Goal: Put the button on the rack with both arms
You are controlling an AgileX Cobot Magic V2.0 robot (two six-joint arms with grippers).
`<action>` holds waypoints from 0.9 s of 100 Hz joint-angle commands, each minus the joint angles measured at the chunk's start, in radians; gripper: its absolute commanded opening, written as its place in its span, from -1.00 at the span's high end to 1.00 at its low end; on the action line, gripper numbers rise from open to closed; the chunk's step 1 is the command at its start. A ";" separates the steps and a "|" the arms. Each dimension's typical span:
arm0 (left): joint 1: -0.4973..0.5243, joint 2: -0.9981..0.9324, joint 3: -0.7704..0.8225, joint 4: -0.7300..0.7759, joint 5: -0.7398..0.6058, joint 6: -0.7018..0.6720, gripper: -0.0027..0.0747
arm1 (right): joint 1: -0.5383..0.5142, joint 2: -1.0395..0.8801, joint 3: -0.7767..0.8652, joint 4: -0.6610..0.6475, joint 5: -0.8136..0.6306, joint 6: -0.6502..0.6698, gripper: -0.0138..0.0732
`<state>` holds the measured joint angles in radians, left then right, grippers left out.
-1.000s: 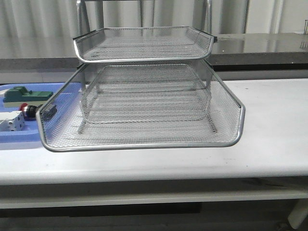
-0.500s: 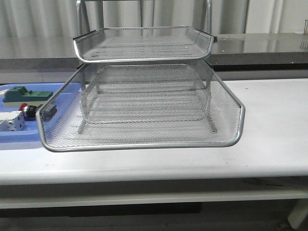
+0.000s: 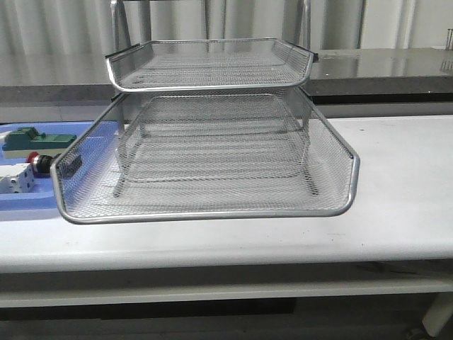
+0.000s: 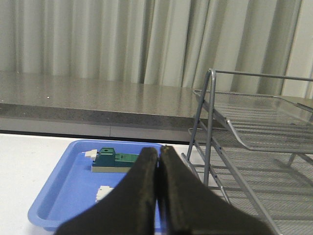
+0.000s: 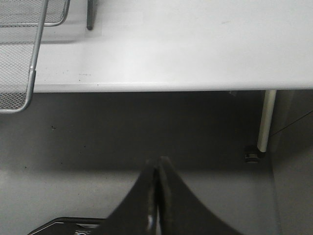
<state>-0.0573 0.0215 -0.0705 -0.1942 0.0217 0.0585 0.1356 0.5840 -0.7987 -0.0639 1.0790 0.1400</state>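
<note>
The button (image 3: 41, 163), with its red cap, lies on the blue tray at the far left of the front view, just left of the rack. The silver wire-mesh rack (image 3: 205, 152) stands mid-table with a lower tray slid forward; it also shows in the left wrist view (image 4: 254, 142) and its corner in the right wrist view (image 5: 19, 54). My left gripper (image 4: 159, 149) is shut and empty, above the blue tray beside the rack's legs. My right gripper (image 5: 159, 159) is shut and empty, beyond the table's front edge. Neither arm shows in the front view. The button is hidden in both wrist views.
The blue tray (image 3: 21, 205) (image 4: 73, 186) holds a green block (image 3: 32, 138) (image 4: 115, 160) and a white boxy component (image 3: 15, 180) (image 4: 103, 192). A grey counter (image 3: 382, 71) runs behind the table. A table leg (image 5: 264, 122) stands under the white table edge (image 5: 161, 87).
The whole front view has shifted slightly. Nothing else has visibly moved.
</note>
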 commanded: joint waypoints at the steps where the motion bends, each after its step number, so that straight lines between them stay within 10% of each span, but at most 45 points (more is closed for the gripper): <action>1: 0.001 0.083 -0.112 -0.027 -0.013 -0.011 0.98 | -0.007 0.003 -0.035 -0.012 -0.047 -0.007 0.84; 90: 0.001 1.256 -1.133 0.181 0.885 0.132 0.98 | -0.007 0.003 -0.035 -0.012 -0.047 -0.007 0.84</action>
<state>-0.0573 1.2329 -1.1315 -0.0146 0.8938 0.1291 0.1356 0.5840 -0.7987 -0.0639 1.0790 0.1400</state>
